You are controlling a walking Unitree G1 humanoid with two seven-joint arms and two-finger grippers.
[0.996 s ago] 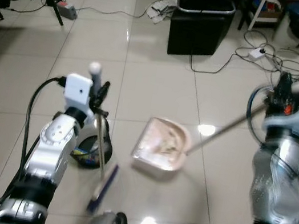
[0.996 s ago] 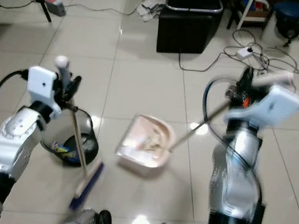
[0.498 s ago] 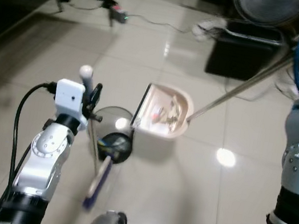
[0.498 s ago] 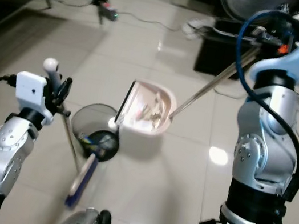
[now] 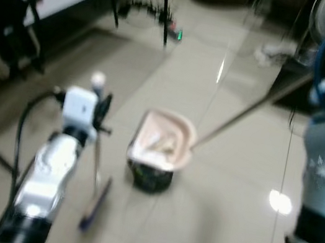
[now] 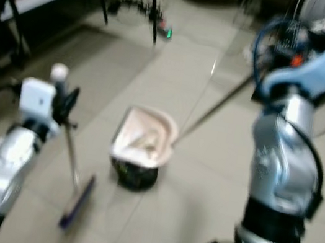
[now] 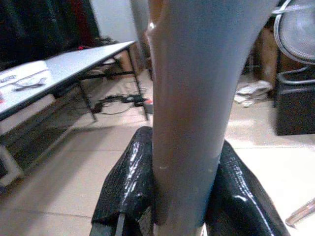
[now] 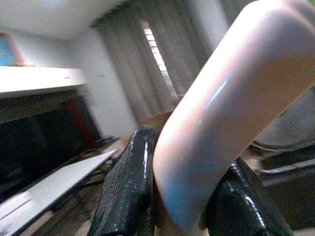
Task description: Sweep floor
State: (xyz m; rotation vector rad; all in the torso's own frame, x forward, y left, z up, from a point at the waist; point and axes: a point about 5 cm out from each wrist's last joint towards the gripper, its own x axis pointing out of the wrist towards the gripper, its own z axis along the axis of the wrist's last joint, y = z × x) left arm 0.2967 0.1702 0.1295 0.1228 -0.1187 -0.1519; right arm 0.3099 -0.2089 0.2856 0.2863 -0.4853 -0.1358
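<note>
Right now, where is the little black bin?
In the head views the bin stands on the floor in the middle, right under the pink dustpan, with the broom to its left.

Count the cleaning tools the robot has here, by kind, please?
Brooms: 1, broom, held by the left end effector.
Dustpans: 1, pink dustpan, its long handle held by the right end effector.
Small bins: 1, waste bin, under the dustpan.
Total: 3.
</note>
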